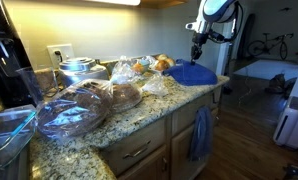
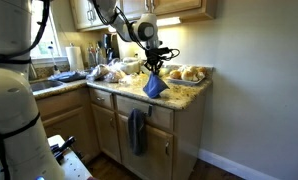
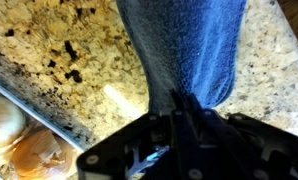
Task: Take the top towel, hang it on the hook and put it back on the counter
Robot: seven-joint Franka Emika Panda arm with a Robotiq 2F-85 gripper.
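My gripper (image 2: 154,66) is shut on the top towel (image 2: 154,86), a bright blue cloth that hangs from it in a point above the counter (image 2: 184,86). In the wrist view the towel (image 3: 184,40) runs up from the pinched black fingers (image 3: 175,104) of the gripper (image 3: 183,98), with speckled granite (image 3: 59,50) on both sides. In an exterior view the gripper (image 1: 197,52) hovers over blue cloth (image 1: 194,74) at the counter's (image 1: 139,118) far corner. I cannot tell there where the held towel ends. No hook shows.
Bagged bread and onions (image 1: 119,95) and a clear plastic container (image 1: 69,112) crowd the counter. A duller grey-blue towel (image 2: 137,130) hangs on the cabinet front (image 1: 200,133) below the corner. Onions (image 2: 189,73) lie close behind the gripper.
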